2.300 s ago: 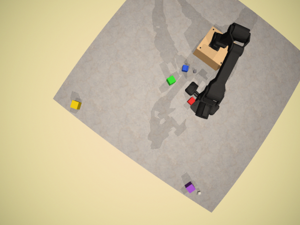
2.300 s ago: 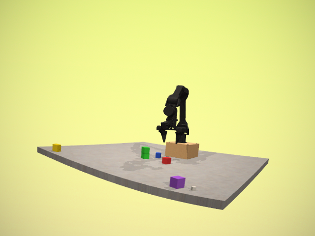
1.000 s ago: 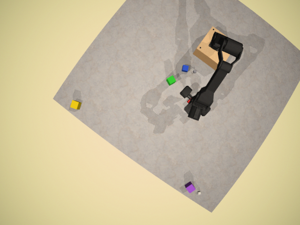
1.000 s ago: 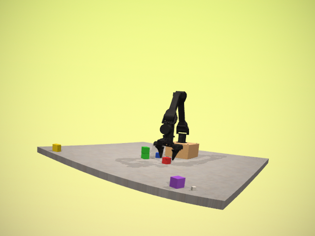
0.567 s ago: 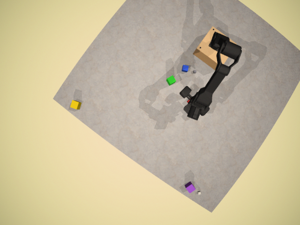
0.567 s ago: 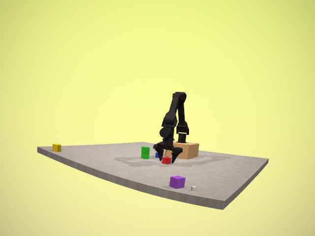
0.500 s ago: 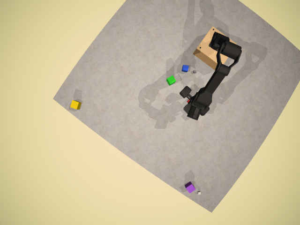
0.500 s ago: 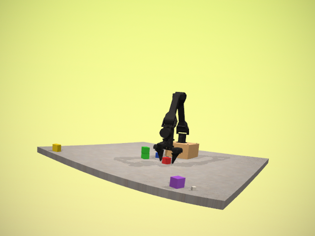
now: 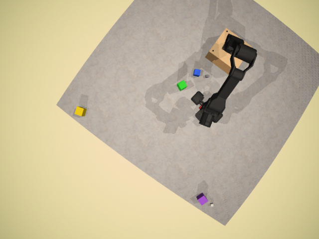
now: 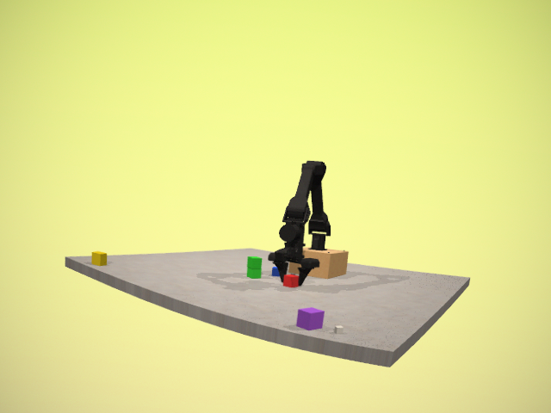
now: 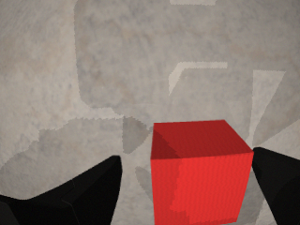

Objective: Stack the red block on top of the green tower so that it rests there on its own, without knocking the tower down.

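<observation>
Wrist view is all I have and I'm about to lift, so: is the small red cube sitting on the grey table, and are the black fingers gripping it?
Observer: The small red cube rests on the grey table. The black gripper straddles it, not yet clamped.
Operator: Where's the green tower?
Observer: The tower of two stacked green cubes stands upright, left of the gripper in the exterior view.
Operator: Anything near it?
Observer: A small blue cube sits close beside the tower, apart from it.
</observation>
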You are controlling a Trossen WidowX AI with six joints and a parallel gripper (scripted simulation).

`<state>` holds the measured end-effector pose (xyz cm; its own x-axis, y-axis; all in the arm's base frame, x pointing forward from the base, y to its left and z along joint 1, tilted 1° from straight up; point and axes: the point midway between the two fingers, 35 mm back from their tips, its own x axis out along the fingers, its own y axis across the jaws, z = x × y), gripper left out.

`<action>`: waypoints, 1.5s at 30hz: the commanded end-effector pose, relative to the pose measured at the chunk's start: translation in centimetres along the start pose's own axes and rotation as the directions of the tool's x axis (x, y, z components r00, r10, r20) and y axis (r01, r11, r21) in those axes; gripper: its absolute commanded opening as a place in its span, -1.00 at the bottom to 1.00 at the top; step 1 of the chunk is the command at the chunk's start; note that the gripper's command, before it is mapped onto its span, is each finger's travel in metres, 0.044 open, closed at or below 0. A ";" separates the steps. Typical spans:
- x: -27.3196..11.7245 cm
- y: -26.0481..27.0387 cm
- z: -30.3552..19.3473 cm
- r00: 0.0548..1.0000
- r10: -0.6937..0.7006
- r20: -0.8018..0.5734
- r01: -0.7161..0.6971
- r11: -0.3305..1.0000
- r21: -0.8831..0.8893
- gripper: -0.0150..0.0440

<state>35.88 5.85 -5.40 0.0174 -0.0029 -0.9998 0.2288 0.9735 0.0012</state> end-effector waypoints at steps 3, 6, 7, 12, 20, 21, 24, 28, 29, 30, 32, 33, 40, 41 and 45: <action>0.0 -0.1 0.0 1.000 -0.004 0.001 0.004 1.000 -0.001 0.29; 0.0 -0.1 0.0 1.000 -0.004 0.001 0.004 1.000 -0.001 0.09; 0.0 -0.1 0.0 1.000 -0.004 0.001 0.004 1.000 -0.001 0.06; 0.0 -0.1 0.0 1.000 -0.004 0.001 0.004 1.000 -0.001 -0.05; -3.4 0.0 0.1 1.000 -0.004 0.001 0.004 1.000 -0.001 -0.49; -4.0 0.0 0.0 1.000 -0.004 0.001 0.004 1.000 -0.001 -0.49; -5.6 0.0 0.0 1.000 -0.004 0.002 0.004 1.000 -0.001 -0.49; -8.0 0.1 0.1 1.000 -0.004 0.002 0.004 1.000 -0.001 -0.49; -8.7 0.1 0.1 1.000 -0.004 0.002 0.004 1.000 -0.001 -0.49; -9.3 0.1 0.1 1.000 -0.004 0.002 0.004 1.000 -0.001 -0.49; -10.5 0.1 0.1 1.000 -0.004 0.002 0.004 1.000 -0.001 -0.49; -11.0 0.1 0.1 1.000 -0.004 0.002 0.004 1.000 -0.001 -0.49; -11.8 0.2 0.2 1.000 -0.003 0.003 0.003 1.000 -0.001 -0.49; -11.8 0.2 0.2 1.000 -0.004 0.002 0.004 1.000 -0.001 -0.49; -11.8 -0.6 0.3 1.000 0.002 0.001 -0.002 1.000 0.014 -0.49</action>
<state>35.87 5.86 6.35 0.0211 -0.0028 -0.9998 0.2290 0.9734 0.0021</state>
